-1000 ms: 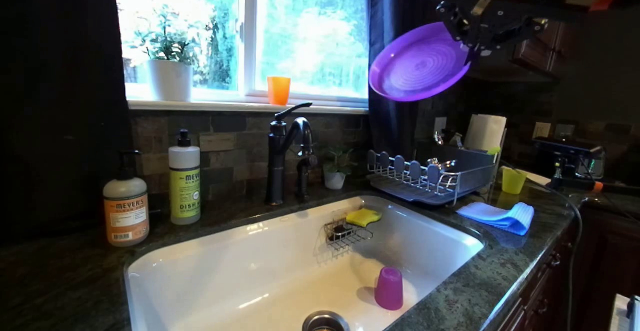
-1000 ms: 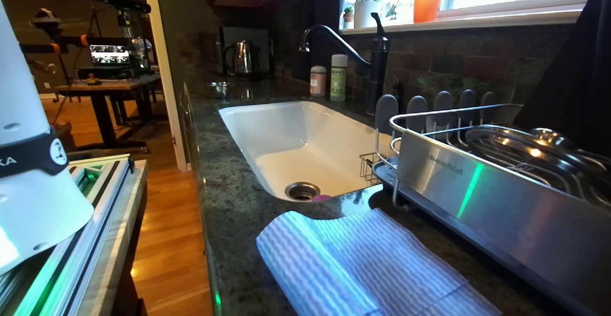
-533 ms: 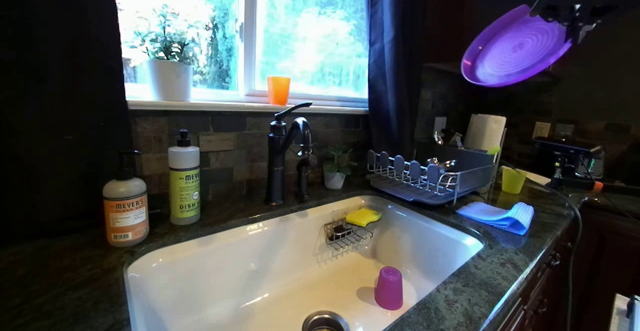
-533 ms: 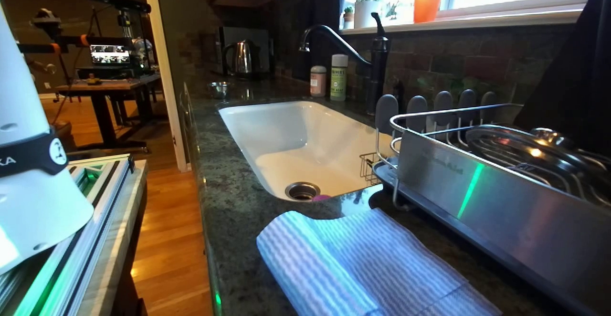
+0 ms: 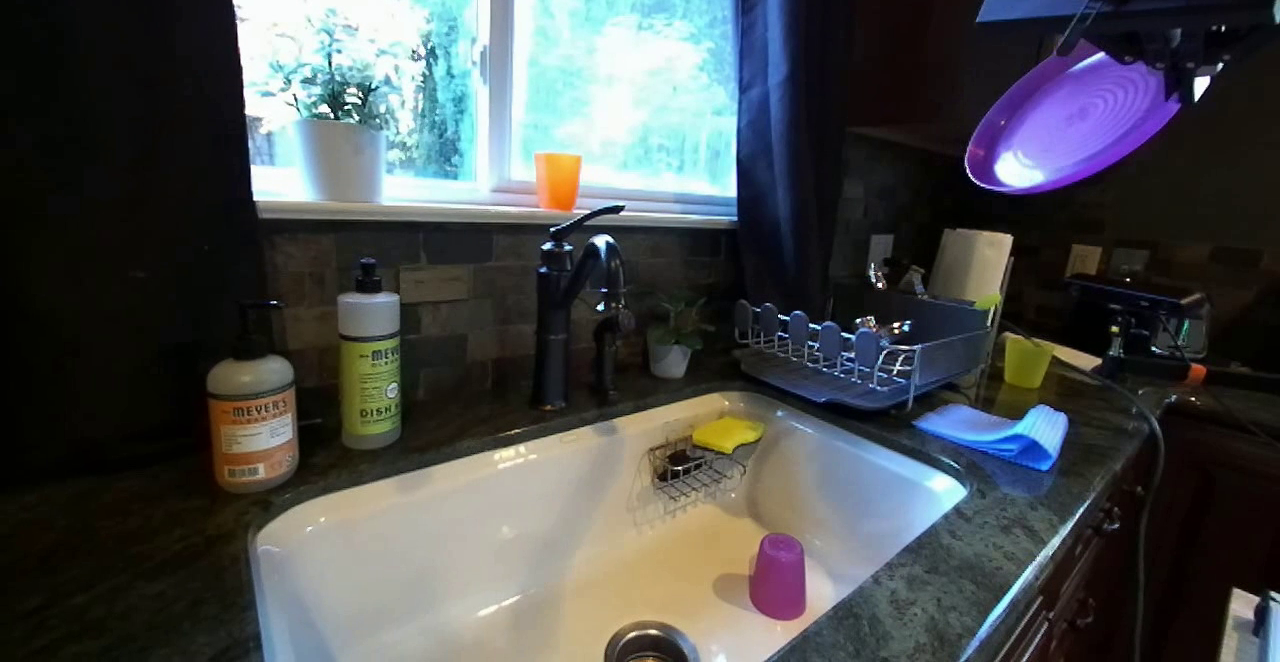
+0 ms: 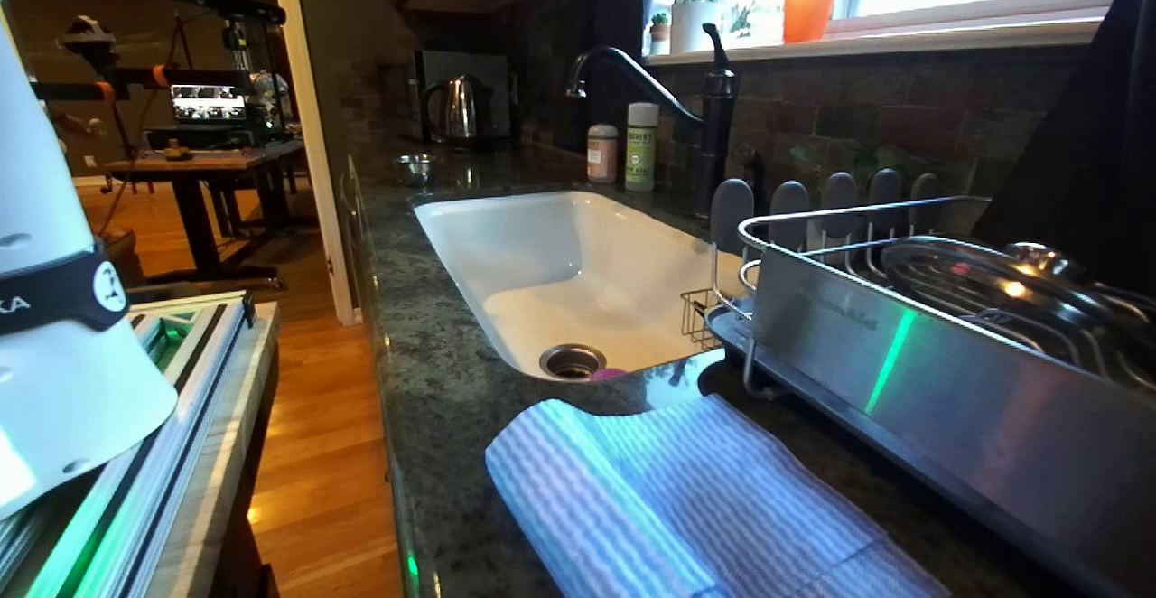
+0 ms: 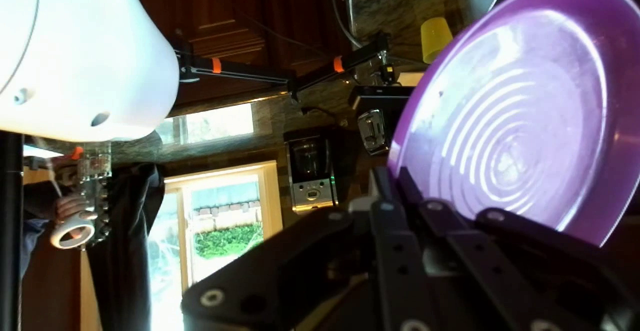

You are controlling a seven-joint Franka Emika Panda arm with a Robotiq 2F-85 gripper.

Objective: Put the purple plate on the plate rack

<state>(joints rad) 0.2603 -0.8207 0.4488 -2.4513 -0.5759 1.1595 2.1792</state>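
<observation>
Pincer [image 7: 394,175] tight on purple plate [image 7: 517,116]

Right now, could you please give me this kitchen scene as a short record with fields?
Held: purple plate, its rim between the fingers
Plate pose: tilted, in the air
Plate rack: on the dark counter beside the white sink; plate not yet in it
Sink: purple cup, upside down
Counter: blue cloth near the rack
Windowsill: orange cup, potted plant
</observation>
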